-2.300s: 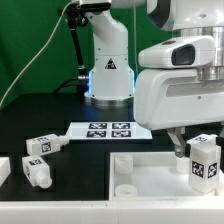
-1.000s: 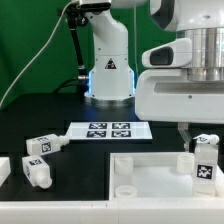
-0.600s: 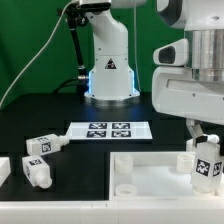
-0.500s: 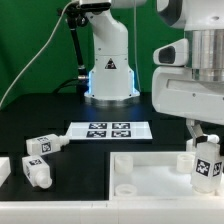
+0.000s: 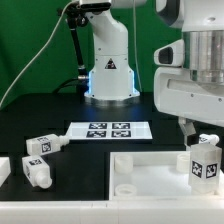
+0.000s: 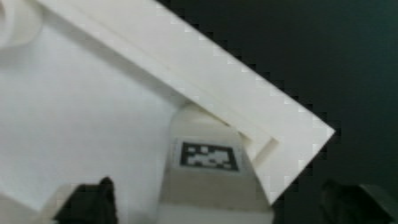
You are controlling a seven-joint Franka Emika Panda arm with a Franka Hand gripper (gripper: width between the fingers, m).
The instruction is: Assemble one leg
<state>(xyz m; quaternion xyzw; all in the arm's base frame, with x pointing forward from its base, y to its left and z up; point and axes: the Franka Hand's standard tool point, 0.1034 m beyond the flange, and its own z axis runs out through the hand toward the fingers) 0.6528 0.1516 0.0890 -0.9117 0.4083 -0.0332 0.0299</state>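
One leg (image 5: 205, 160), a chunky white post with black-and-white tags, stands upright at the tabletop's (image 5: 150, 172) corner on the exterior view's right. My gripper (image 5: 198, 138) hangs right over it. In the wrist view the leg (image 6: 214, 165) rises between my two dark fingers (image 6: 89, 200), and a gap shows on each side, so the jaws stand open around it. The tabletop's raised corner rim (image 6: 267, 100) runs just behind the leg.
Two loose legs (image 5: 38, 145) (image 5: 38, 172) lie on the black table at the exterior view's left. The marker board (image 5: 108, 129) lies in front of the robot base (image 5: 108, 75). A moulded hole boss (image 5: 127, 186) shows in the tabletop's near left corner.
My gripper body has shifted towards the exterior view's right over the last two seconds. The leg has stayed at the tabletop corner, turning about a quarter turn and shifting only slightly.
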